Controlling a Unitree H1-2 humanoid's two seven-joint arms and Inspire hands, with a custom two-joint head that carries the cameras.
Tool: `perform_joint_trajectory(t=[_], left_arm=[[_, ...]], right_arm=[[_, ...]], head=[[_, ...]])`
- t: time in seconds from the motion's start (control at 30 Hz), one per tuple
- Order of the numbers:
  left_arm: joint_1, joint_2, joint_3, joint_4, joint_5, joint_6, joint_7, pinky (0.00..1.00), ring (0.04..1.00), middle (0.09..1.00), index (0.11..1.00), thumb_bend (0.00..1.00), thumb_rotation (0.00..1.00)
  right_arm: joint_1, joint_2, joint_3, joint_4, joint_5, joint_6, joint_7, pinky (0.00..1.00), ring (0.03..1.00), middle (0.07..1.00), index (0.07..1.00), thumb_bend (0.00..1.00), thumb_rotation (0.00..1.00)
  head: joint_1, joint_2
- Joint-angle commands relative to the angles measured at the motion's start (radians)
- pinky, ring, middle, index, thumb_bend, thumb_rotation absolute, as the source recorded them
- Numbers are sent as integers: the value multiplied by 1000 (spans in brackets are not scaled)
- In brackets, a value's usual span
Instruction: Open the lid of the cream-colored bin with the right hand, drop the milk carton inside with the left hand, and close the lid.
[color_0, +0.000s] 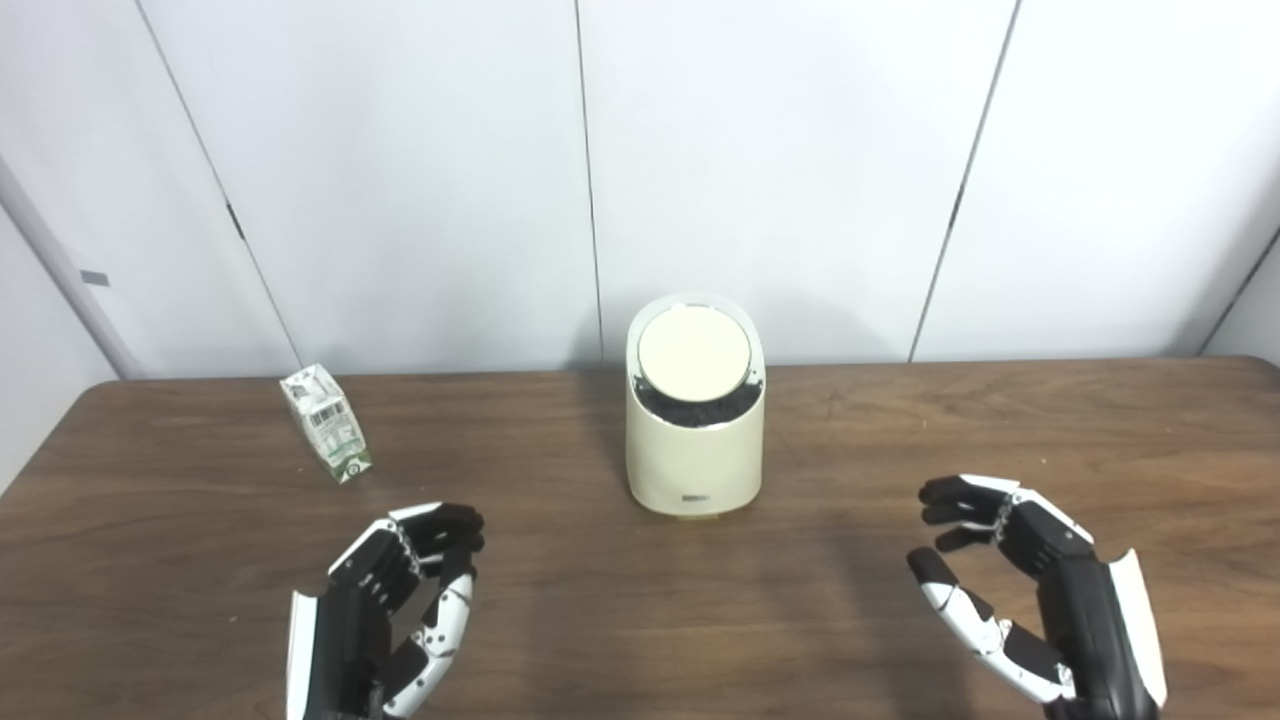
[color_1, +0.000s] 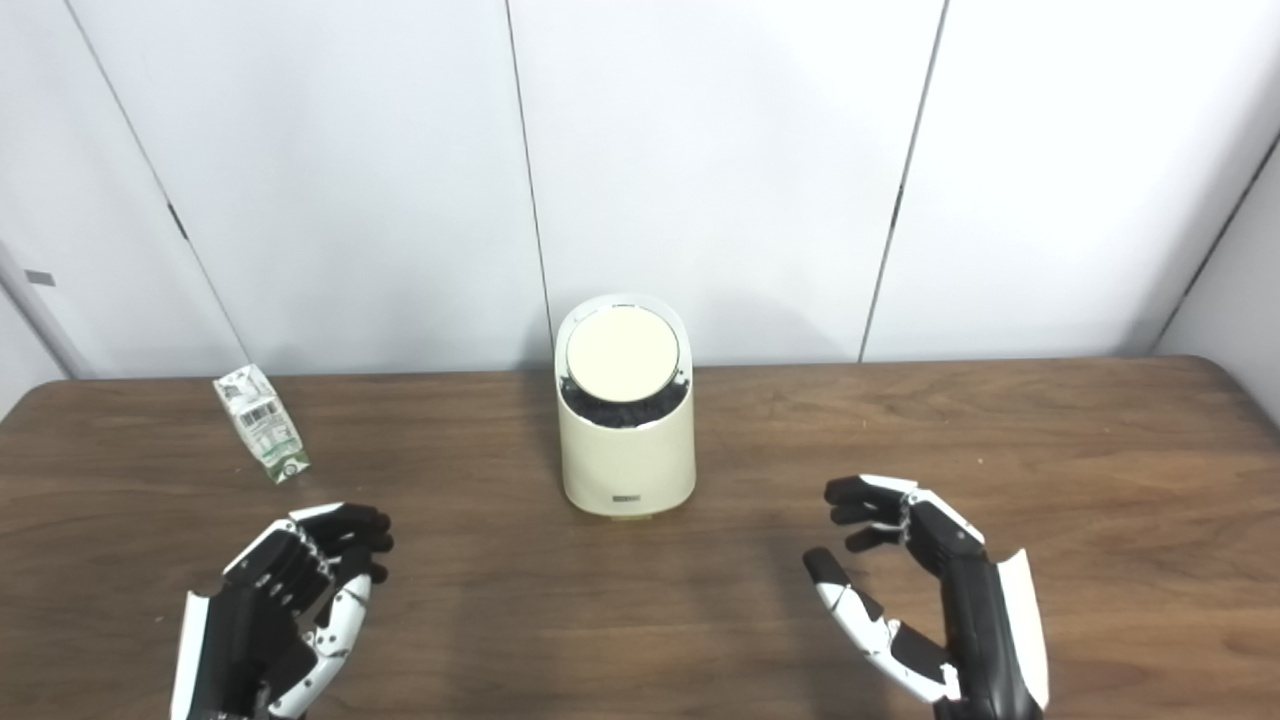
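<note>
The cream-colored bin (color_0: 694, 440) stands upright near the middle of the wooden table (color_0: 600, 620), its round lid (color_0: 694, 357) tilted toward me with a dark gap showing below it. A small white and green milk carton (color_0: 326, 423) lies tilted on the table at the back left. My left hand (color_0: 400, 600) hovers open in front of the carton, holding nothing. Off to the right and nearer than the bin, my right hand (color_0: 1010, 590) is open too, fingers and thumb spread.
White wall panels (color_0: 760, 170) rise right behind the table's far edge. The table's rounded back corners show at left and right. Bare brown wood lies between the two hands and in front of the bin.
</note>
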Motion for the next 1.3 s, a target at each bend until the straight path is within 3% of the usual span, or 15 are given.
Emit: perform_joint_trajectory(t=[0.0, 0.5, 0.83, 0.93, 1.0, 1.07, 1.13, 1.27], left_arm=[[74, -13, 2, -24, 11, -18, -1, 508, 603, 628, 617, 234, 68], [76, -10, 0, -27, 2, -12, -7, 518, 612, 635, 624, 234, 52], [64, -9, 4, -8, -9, -20, -7, 518, 612, 634, 624, 237, 66], [56, -13, 9, 0, -9, -19, -1, 516, 611, 633, 622, 243, 65], [52, -15, 13, 8, -12, -28, 3, 509, 605, 628, 617, 250, 69], [45, -15, 16, 23, -14, -39, 4, 506, 602, 627, 615, 247, 69], [42, -14, 19, 32, -8, -44, 3, 505, 601, 626, 614, 244, 84], [41, -8, 19, 39, -2, -50, -4, 507, 606, 629, 619, 233, 82]], right_arm=[[99, 8, 6, -31, 1, -13, 3, 502, 612, 643, 622, 236, 262], [99, 5, 6, -27, -5, -19, 1, 497, 607, 641, 622, 237, 291], [76, 6, 2, -8, -4, -44, -11, 493, 606, 638, 621, 241, 253], [36, -18, 18, -49, -82, -17, 23, 527, 651, 678, 665, 269, 372], [-5, -30, 28, -97, -167, 26, 64, 576, 707, 729, 708, 334, 526], [-93, -40, 35, -146, -217, 90, 125, 652, 794, 810, 761, 458, 675], [-183, -38, 36, -179, -238, 157, 171, 705, 847, 852, 787, 477, 713], [-362, -52, 33, -202, -308, 289, 245, 761, 856, 869, 830, 496, 816]], head=[[-1, 1], [-1, 1], [-6, -6], [-10, -8], [-10, -8], [-8, -13], [-2, -16], [1, -16]])
